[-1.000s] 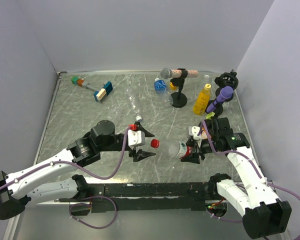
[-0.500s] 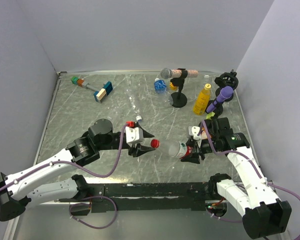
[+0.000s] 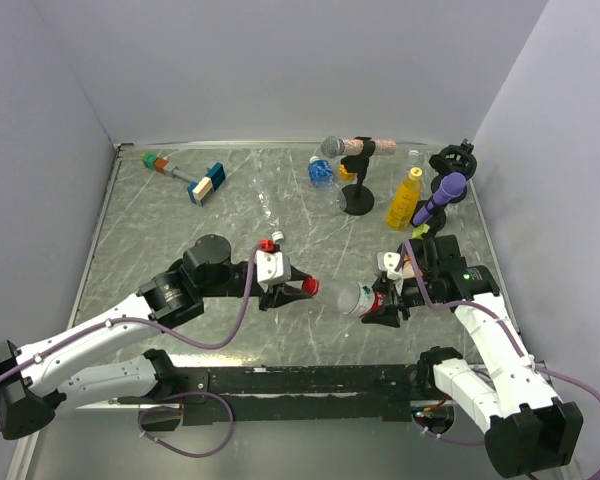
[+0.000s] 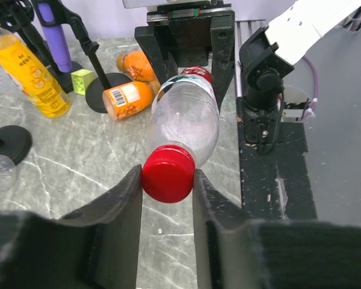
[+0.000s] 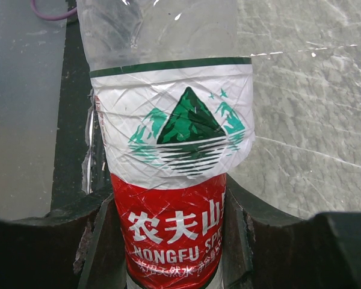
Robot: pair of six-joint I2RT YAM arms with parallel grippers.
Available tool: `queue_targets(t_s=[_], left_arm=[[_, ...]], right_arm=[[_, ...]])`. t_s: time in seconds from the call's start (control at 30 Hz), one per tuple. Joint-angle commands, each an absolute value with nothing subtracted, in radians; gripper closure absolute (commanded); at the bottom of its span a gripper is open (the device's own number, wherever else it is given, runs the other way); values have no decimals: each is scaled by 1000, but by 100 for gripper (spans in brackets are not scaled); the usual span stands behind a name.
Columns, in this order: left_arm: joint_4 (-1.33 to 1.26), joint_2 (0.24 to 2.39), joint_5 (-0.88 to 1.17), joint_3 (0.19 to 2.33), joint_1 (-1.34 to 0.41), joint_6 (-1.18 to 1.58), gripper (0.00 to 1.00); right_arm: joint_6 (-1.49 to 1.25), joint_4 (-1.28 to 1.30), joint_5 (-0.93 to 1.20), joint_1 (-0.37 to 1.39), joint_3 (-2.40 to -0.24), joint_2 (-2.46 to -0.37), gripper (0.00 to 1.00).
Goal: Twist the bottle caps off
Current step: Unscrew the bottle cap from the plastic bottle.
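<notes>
While right end effector [image 5: 168, 241] clamps empty bottle [image 4: 184, 117], left end effector [image 4: 167, 183] pinches red cap [image 4: 168, 173].

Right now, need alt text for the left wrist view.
The left claw pinches the red cap of a horizontal clear bottle, whose far end is clamped by the right claw. Behind, on the marble table: a yellow bottle, two orange bottles, a purple microphone.

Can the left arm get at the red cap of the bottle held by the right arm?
Likely yes: its jaws touch the red cap on both sides, nothing between. The right arm's jaws grip the bottle by its labelled part, leaving the cap end free.
</notes>
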State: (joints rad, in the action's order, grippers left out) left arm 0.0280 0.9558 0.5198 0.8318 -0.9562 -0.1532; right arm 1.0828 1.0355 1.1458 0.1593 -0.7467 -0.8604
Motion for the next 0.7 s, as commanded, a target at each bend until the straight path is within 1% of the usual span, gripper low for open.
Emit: queue_targets(t_s=[0.0, 0.07, 0.1, 0.4, 0.53, 0.6, 0.67], left_arm=[[-2, 959, 569, 882, -948, -115, 82], [-3, 960, 572, 879, -942, -82, 96], [-5, 960, 571, 880, -940, -55, 99], [89, 985, 479, 925, -937, 401, 99], [93, 950, 370, 897, -937, 677, 99], [158, 951, 269, 913, -937, 858, 99], [225, 982, 259, 948, -937, 983, 99]], right_arm=[[1111, 1035, 1184, 158, -749, -854, 64], [1109, 1032, 1181, 156, -747, -854, 64], [1108, 1031, 1181, 156, -747, -853, 64], [1095, 1022, 1172, 156, -747, -854, 64], [1094, 1020, 1169, 156, -747, -858, 64], [1092, 1017, 1169, 156, -746, -861, 64], [1092, 1020, 1169, 158, -747, -862, 64]])
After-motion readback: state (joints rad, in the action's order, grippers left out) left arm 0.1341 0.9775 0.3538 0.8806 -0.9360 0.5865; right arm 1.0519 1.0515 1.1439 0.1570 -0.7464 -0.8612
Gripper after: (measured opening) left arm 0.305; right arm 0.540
